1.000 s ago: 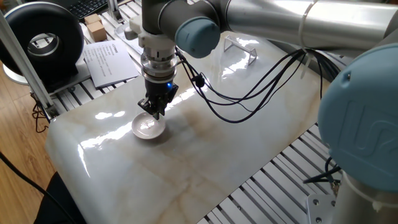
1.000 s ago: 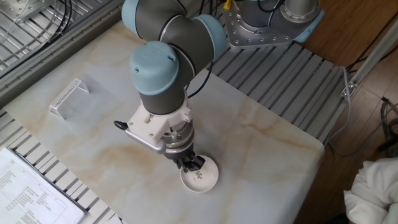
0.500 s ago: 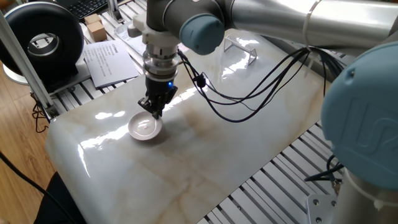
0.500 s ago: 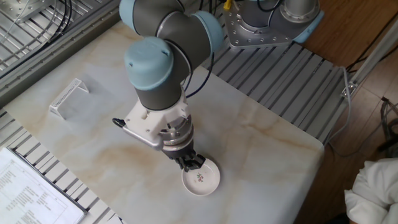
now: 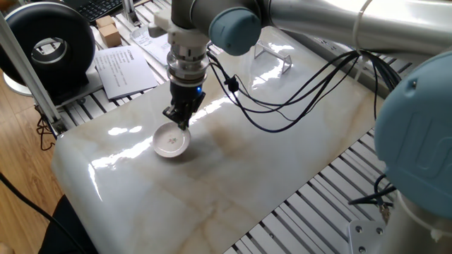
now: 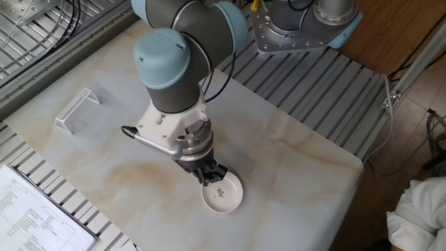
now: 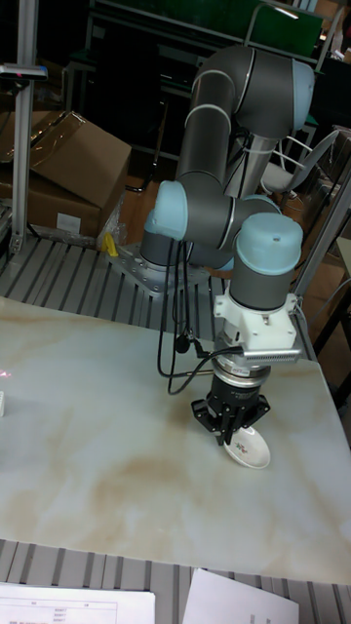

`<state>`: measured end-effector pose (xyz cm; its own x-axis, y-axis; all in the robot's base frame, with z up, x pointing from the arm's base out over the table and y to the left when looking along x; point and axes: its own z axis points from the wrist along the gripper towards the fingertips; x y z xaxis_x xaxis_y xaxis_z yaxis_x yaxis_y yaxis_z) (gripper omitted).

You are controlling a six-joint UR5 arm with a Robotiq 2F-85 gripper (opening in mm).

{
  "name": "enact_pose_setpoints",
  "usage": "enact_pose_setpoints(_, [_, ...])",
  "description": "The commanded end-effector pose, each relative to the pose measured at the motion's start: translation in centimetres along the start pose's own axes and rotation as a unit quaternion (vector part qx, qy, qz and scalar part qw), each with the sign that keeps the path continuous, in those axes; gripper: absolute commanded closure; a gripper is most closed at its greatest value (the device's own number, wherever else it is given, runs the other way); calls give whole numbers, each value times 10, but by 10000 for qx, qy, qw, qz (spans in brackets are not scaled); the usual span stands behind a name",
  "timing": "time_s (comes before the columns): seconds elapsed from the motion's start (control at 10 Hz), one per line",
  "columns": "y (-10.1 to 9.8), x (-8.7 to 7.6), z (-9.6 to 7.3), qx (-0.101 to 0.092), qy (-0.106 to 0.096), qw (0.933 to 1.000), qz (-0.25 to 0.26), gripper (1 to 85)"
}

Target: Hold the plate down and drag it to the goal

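One fixed view high beside the arm, the other overhead opposite, tall view low, facing the base, all sharing table (image 6: 300, 160).

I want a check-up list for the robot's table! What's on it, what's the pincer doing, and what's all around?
Surface: marble-look tabletop, glossy, with light glare.
Job's things: white plate near one end of the tabletop; clear goal frame near the far end, well apart from the plate.
Clutter: printed paper sheets beside the tabletop; small cardboard box behind them.
Grippers: pincer pointing down at the plate's rim; jaws closed, gripping the rim.
Cables: black cables looping from the arm above the tabletop.
Surroundings: round black device at one side, cardboard boxes behind the robot, wooden floor.
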<state>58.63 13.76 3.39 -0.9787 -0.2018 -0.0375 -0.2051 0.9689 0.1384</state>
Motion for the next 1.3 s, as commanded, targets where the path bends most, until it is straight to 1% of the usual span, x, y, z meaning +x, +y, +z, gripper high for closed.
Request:
enact_pose_setpoints(0.0, [8, -4, -19, 184, 63, 9998, -85, 843])
enact_pose_setpoints(0.1, [23, -11, -25, 186, 55, 9998, -39, 843])
enact_pose_setpoints(0.2, [26, -12, -25, 180, 44, 9998, 15, 843])
enact_pose_setpoints(0.3, [21, -13, -26, 286, 28, 9996, -11, 843])
enact_pose_setpoints(0.4, [20, -15, -26, 303, -13, 9995, -81, 843])
enact_pose_setpoints(0.5, [13, -17, -26, 427, -32, 9988, -254, 843])
enact_pose_setpoints(0.6, [10, -16, -26, 496, -18, 9981, -363, 843])
enact_pose_setpoints(0.7, [-3, -16, -28, 701, 7, 9954, -646, 843])
enact_pose_setpoints(0.8, [-22, -12, -31, 918, 57, 9906, -1012, 843])
enact_pose_setpoints(0.9, [-31, -6, -32, 968, 90, 9883, -1172, 843])
enact_pose_setpoints(1.0, [-26, -4, -32, 859, 75, 9897, -1145, 843])
enact_pose_setpoints(1.1, [-27, -3, -32, 873, 64, 9921, -902, 843])
enact_pose_setpoints(1.2, [-30, -1, -33, 934, 89, 9928, -741, 843])
